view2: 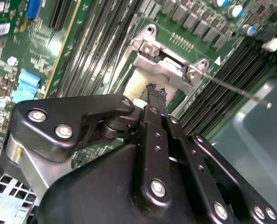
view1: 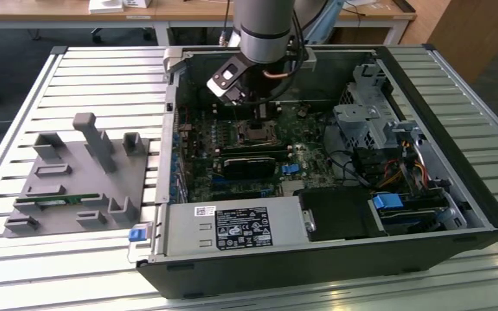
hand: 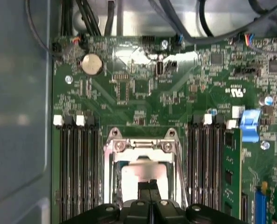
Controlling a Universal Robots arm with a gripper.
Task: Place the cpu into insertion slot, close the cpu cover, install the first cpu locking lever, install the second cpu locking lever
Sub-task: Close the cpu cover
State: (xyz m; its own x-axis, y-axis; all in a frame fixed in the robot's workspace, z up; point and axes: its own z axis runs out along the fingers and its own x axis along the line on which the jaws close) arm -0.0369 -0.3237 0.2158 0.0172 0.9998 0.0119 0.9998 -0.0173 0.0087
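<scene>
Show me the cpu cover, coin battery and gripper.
cpu cover [hand: 140,145]: first wrist view, hinge edge.
coin battery [hand: 92,64]: first wrist view, its centre.
gripper [view2: 156,89]: second wrist view, between its fingertips.

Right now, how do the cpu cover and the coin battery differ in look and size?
The cpu cover is a square silvery frame with a window; the battery is a solid round disc. The cover is clearly larger than the battery. The shut gripper hangs over the cover's window, while the battery sits well apart from it. Both are bare silvery metal on the green board.
</scene>
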